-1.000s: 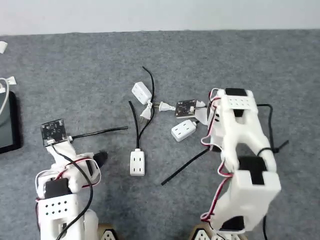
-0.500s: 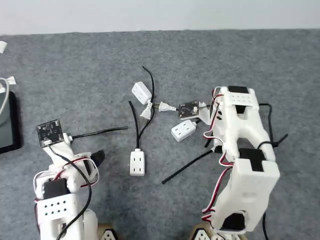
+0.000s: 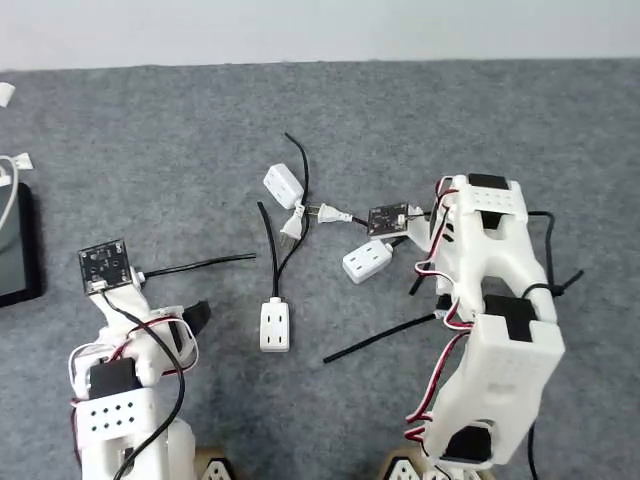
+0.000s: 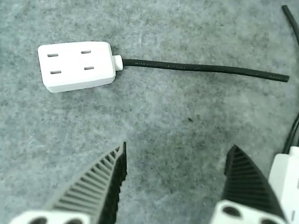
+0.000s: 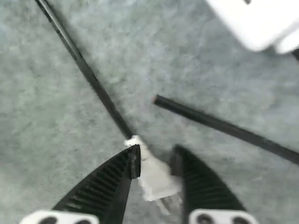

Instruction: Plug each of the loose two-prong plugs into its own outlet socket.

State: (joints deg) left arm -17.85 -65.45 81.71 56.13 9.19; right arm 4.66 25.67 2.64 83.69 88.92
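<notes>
table (image 3: 520, 130): covered with grey cloth; sockets, plugs and black cords are gathered about its middle.
right gripper (image 5: 155, 156): fingers are set narrow and opening around the plug (image 5: 152, 179), one finger at each side of its white body.
plug at the right gripper: placed between the fingers; whether it touches the cloth cannot be told. Its cord (image 5: 84, 70) is led away from the fingers across the cloth.
middle socket (image 3: 367, 260): laid flat with slots upward, at 9 o'clock of the right arm (image 3: 490, 300), near it.
first loose plug (image 3: 337, 213): laid at 11 o'clock of the middle socket, near it, with its narrow end turned toward 9 o'clock.
second loose plug (image 3: 291, 228): laid at 9 o'clock of the first loose plug, just beside it.
rear socket (image 3: 283, 185): laid at 12 o'clock of the second loose plug, just beside it.
front socket (image 3: 275, 325): laid flat at 6 o'clock of the second loose plug, apart from it, with slots upward and its lead run toward 12 o'clock.
left gripper (image 4: 178, 148): fingers are spread wide over bare cloth; it is placed at 9 o'clock of the front socket, apart from it.
long cord (image 3: 380, 340): laid at 4 o'clock of the front socket and passed under the right arm.
dark flat device (image 3: 15, 245): laid at the table's 9 o'clock edge.
</notes>
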